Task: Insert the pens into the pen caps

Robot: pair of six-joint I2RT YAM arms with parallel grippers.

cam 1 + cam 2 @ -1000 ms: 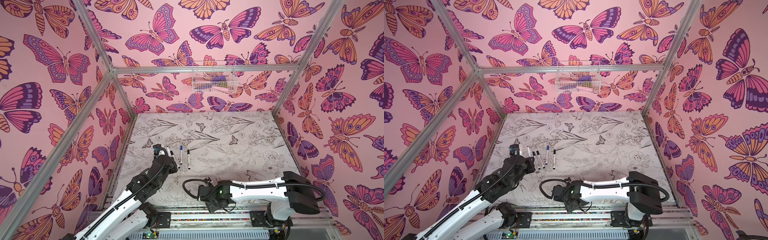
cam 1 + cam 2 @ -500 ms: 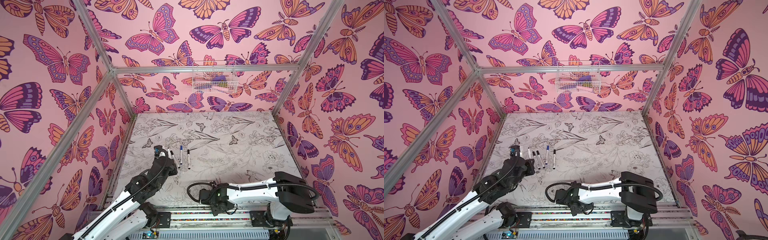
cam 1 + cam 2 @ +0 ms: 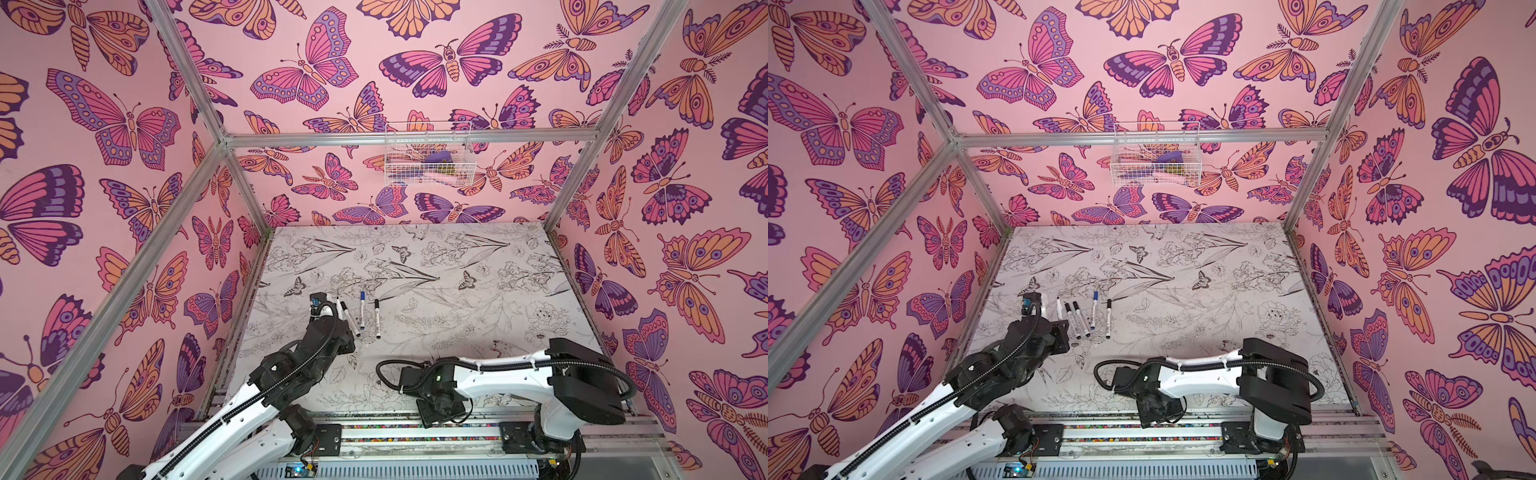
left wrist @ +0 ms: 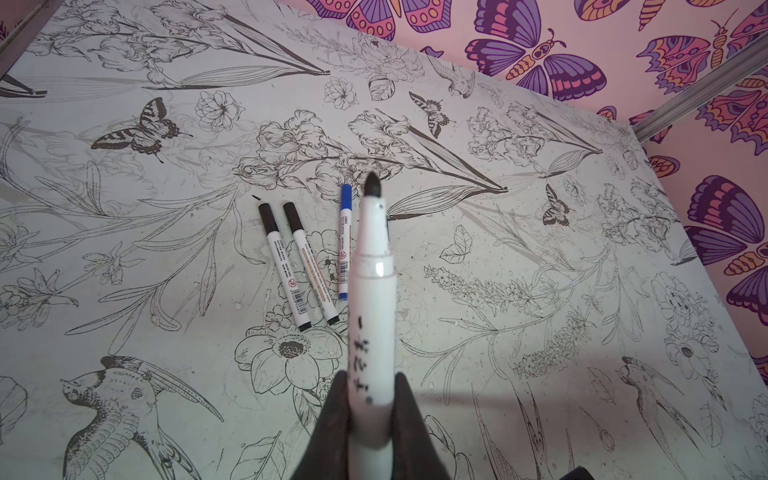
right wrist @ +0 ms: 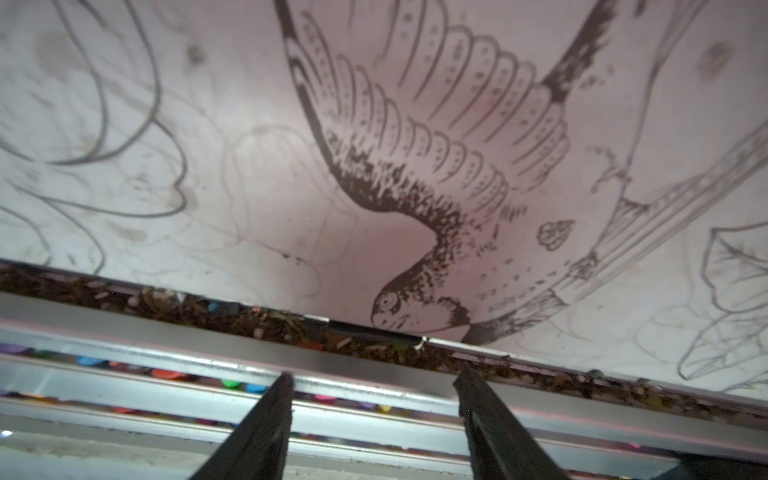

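Observation:
My left gripper (image 4: 370, 379) is shut on the white barrel of an uncapped pen (image 4: 372, 286), its dark tip pointing away above the table. On the table beyond it lie two pens with black pen caps (image 4: 269, 217) on, and one with a blue cap (image 4: 345, 195). In a top view a further black-capped pen (image 3: 1108, 319) lies to their right. My right gripper (image 5: 374, 378) is open over the table's front edge. A short black tube (image 5: 370, 331), which looks like a pen cap, lies in the gap there.
Aluminium rails (image 5: 208, 365) with coloured bits in their slots run along the front edge under the right gripper. A white wire basket (image 3: 428, 156) hangs on the back wall. Butterfly-patterned walls close in the left, right and back sides.
The right arm has shifted only slightly, its open gripper still near the table's front edge. The left gripper and its pen have stayed still.

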